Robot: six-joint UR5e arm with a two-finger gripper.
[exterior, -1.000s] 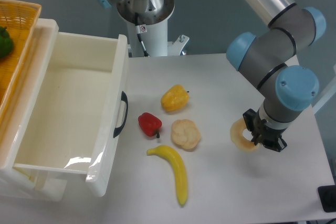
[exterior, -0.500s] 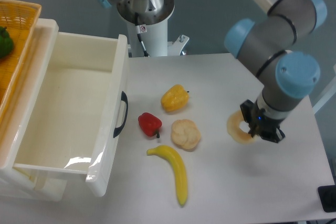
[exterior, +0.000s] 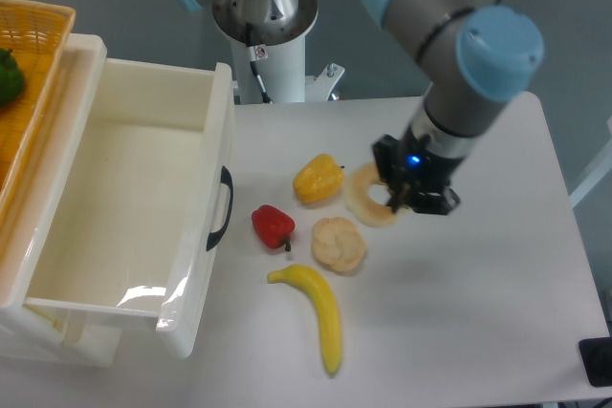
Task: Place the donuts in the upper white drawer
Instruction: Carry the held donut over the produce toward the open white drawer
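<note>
Above the middle of the white table [exterior: 497, 332], the two-finger black gripper [exterior: 406, 193] carries the pale beige smooth ring donut [exterior: 366, 198], its fingers clamped on the ring's right edge so that the ring hangs tilted, lifted clear of the surface and just right of the yellow toy pepper [exterior: 317, 179]; the step in hand looks like the transport of this first donut toward the large glossy white plastic drawer [exterior: 206, 226] with the curved black handle, which stands pulled open at the left and holds nothing visible; the lumpy pale beige bun-like donut [exterior: 338, 244] lies on the table below the ring, beside the red toy pepper [exterior: 273, 225] and above the yellow toy banana [exterior: 316, 309], not yet picked up; the next move probably calls for more leftward travel, over the peppers and the drawer's front panel, before the fingers part above the cavity; compared with a second ago, the arm has swung well left and upward in view, bringing the ring from the right part of the table to its middle, while everything else stays put.
</note>
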